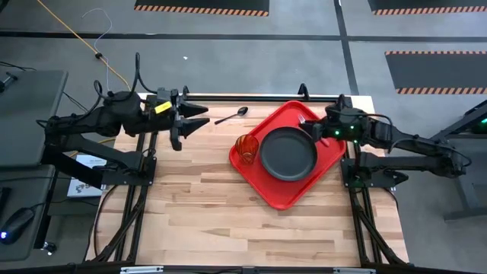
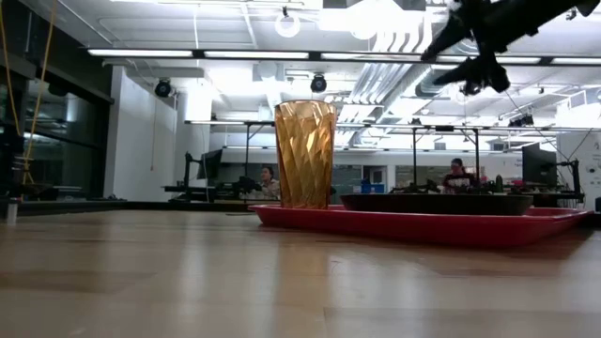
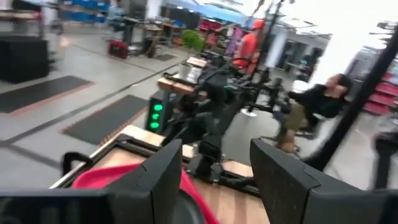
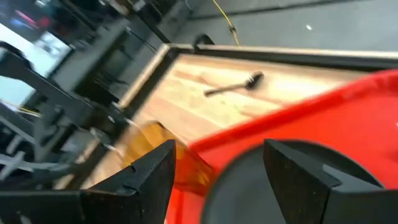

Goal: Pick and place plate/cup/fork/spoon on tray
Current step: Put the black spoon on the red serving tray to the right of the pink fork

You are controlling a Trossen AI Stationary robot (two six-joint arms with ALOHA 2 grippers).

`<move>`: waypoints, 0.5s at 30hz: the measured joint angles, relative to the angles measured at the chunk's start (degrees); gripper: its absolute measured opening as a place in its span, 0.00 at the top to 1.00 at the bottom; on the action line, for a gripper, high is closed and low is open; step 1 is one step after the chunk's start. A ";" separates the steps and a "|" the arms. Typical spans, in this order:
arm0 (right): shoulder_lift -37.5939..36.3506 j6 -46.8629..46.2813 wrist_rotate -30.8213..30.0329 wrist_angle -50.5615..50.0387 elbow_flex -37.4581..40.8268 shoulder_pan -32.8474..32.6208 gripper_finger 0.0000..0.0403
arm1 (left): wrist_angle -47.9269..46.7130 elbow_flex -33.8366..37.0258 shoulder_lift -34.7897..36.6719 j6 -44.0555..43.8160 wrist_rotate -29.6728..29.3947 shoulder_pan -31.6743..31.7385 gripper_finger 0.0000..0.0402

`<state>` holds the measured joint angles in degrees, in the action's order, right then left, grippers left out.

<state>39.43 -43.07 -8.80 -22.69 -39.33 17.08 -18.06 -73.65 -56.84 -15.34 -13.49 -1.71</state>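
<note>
Tray: bright red plastic rectangular tray (image 1: 278, 194) sits angled on the table's right half.
Plate: round matte black plate (image 1: 288, 154) lies on the tray.
Cup: amber translucent tumbler (image 1: 246, 147) stands upright at the tray's left corner.
Spoon: slim dark metal spoon (image 1: 231, 116) lies on the wood, off the tray, near the far edge.
Fork: silver fork lies on the tray near its far right corner, under the right gripper.
Left gripper (image 1: 199, 116): fingers spread, empty, beside the spoon.
Right gripper (image 1: 310, 129): fingers spread, empty, over the tray's far corner.

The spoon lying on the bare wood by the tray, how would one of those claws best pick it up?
Probably by the thin handle near its middle, coming straight down from above. The spoon lies flat on the table, apart from the tray, so only a top approach gets fingers either side of it. The left gripper, open, hangs nearest.
</note>
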 joint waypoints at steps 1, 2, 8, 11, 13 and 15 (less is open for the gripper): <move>-0.13 0.11 0.04 0.97 0.00 0.00 0.43 | -0.35 0.00 -0.27 -0.10 -1.14 0.33 0.56; -0.22 0.27 0.04 1.73 0.00 0.00 0.43 | -0.95 0.00 -0.63 -0.67 -2.25 0.80 0.56; -0.10 -0.10 1.00 2.98 0.00 0.00 0.43 | -9.43 -1.84 -6.15 -6.05 -0.55 10.72 0.56; -0.10 -0.52 1.42 2.85 0.00 0.00 0.43 | -18.77 -4.62 -12.07 -5.80 4.55 20.15 0.56; -0.10 -0.68 1.72 2.84 0.00 0.00 0.43 | -22.94 -5.37 -16.98 -3.83 9.35 26.87 0.56; -0.10 -1.35 1.73 2.81 0.00 0.00 0.43 | -26.05 -5.19 -22.34 -1.27 15.18 32.32 0.56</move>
<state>39.33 -44.42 -7.07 -19.88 -39.33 17.08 -44.11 -78.83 -79.18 -16.61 1.69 30.61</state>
